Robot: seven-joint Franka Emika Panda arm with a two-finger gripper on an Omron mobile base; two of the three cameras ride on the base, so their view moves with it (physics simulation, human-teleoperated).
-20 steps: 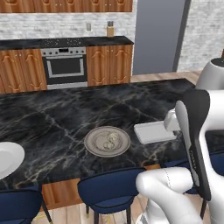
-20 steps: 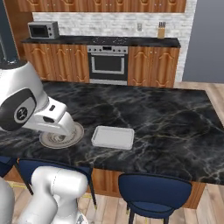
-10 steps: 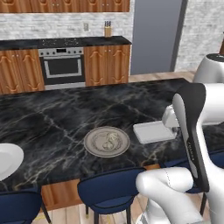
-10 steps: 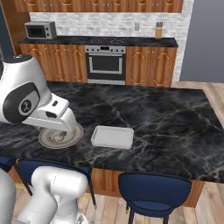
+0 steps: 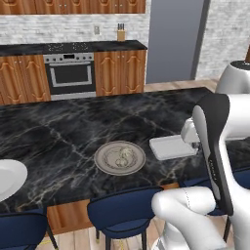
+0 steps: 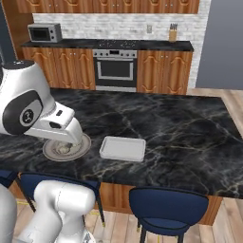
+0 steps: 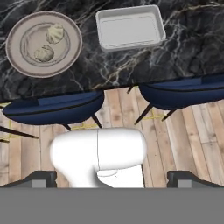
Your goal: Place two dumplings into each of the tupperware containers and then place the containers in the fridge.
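Note:
Two dumplings (image 7: pixel 55 33) (image 7: pixel 43 53) lie on a round grey plate (image 7: pixel 65 61) on the black marble island. One tupperware container (image 7: pixel 130 27) stands empty just right of that plate; it also shows in the base views (image 5: pixel 171 146) (image 6: pixel 122 148), as does the plate (image 5: pixel 103 163) (image 6: pixel 83 146). My gripper (image 7: pixel 112 177) is open, its tips wide apart with nothing between them. It hangs high over the island's near edge and touches neither plate nor container. The slate-grey fridge (image 5: pixel 176 39) stands shut at the back.
Blue stools (image 7: pixel 52 111) (image 7: pixel 183 94) are tucked under the island's near edge. A round white plate (image 5: pixel 7 178) sits at the island's left end. A steel oven (image 5: pixel 71 73) and a microwave (image 6: pixel 45 33) line the back wall.
The arm has shifted its pose slightly above the island. The plate, the dumplings and the container have not moved, and the gripper stays open.

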